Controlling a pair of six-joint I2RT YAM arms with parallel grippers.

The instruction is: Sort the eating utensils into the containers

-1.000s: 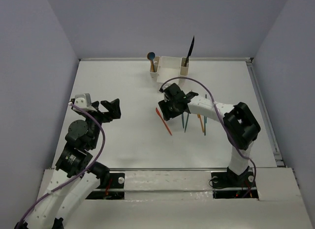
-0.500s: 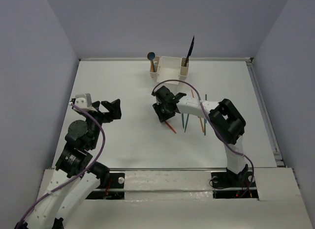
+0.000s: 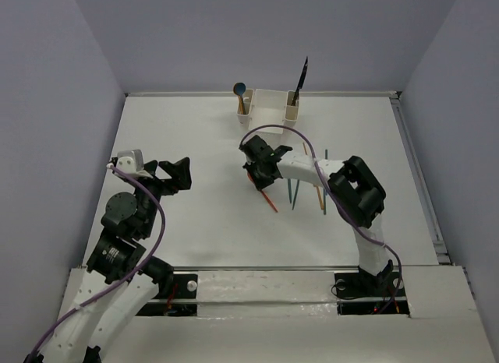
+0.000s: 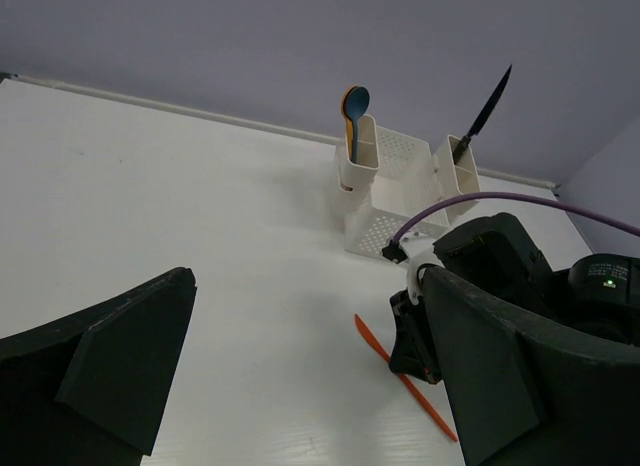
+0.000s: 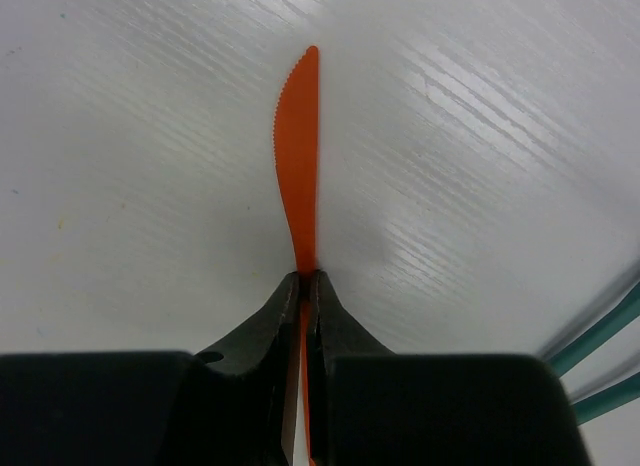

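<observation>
**Q:** Right gripper (image 5: 302, 278), state?

**A:** Jaws pinched tight on the orange knife (image 5: 298, 156), gripping it partway along. The serrated blade points straight out past the fingertips.

**Q:** Is the knife off the table (image 3: 195, 145)?

**A:** Cannot tell. It sits on the surface or just above it, mid-table and well short of the caddy (image 3: 269, 106).

**Q:** Anything close to it?

**A:** Teal sticks (image 3: 292, 193) lie just beside it on the table, under the right forearm, apart from the knife. An orange stick (image 3: 317, 193) lies with them.

**Q:** The caddy?

**A:** At the far edge, upright. The narrow compartment on one side holds a blue spoon (image 3: 240, 89), bowl up, with an orange piece against it. The narrow compartment on the other side holds a dark knife (image 3: 301, 75), standing tilted with its tip up. I can't see from here what is in the middle bin.

**Q:** Left gripper (image 3: 166, 176)?

**A:** Jaws spread wide, nothing between them. It hangs over its own side of the table, well apart from the knife and the caddy.
</observation>
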